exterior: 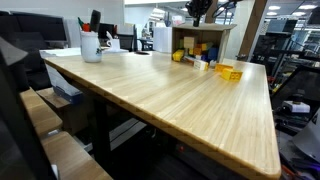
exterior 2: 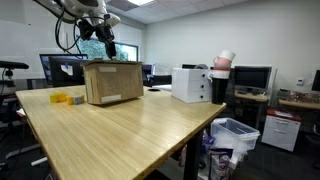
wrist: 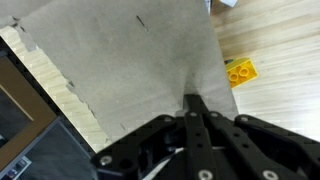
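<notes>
Box (exterior 2: 112, 82) stands upright towards one end of the table (exterior 2: 120, 130). The gripper (exterior 2: 108, 50) hangs just above its top and its fingertips look to touch it in the exterior views. In the wrist view a flat grey cardboard face of the box (wrist: 130, 70) fills most of the picture. That face is the outside of the box's closed top. The fingers (wrist: 196, 112) are pressed together to a point with nothing between them.

Working well here is, to my judgement, mostly a matter of height and edges:
- **Height:** with the fingers together, any contact lands on one narrow tip, so cardboard this thin could dent or the box could slide.
- **Edges:** the right edge of the cardboard runs close past the fingertips in the wrist view. Sideways motion there should be slow and checked against an exterior view.

A yellow block (wrist: 240, 72) lies on the table just beside that edge, apart from the box. More small things sit near it (exterior: 205, 62). A mug (exterior: 91, 45) of pens stands well apart at the opposite end.
</notes>
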Motion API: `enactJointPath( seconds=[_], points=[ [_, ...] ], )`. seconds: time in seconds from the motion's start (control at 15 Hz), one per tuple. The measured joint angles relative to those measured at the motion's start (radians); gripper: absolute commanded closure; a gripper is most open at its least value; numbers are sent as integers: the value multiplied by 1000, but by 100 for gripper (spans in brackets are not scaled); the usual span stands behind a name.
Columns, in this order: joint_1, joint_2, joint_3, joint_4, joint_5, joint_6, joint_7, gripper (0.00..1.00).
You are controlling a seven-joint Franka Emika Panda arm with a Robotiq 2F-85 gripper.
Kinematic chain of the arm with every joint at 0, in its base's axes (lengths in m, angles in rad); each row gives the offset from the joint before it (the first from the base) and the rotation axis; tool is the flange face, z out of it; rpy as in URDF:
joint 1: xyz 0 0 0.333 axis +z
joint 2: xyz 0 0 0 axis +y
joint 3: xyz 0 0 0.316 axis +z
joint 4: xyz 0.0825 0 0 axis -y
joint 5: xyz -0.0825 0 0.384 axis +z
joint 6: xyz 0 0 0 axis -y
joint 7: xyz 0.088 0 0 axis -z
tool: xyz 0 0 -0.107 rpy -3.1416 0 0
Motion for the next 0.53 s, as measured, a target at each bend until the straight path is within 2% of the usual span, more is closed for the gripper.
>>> enactJointPath(
  seconds=[0.53],
  points=[
    [11, 0, 7, -1, 0, -1, 0, 100]
  ],
)
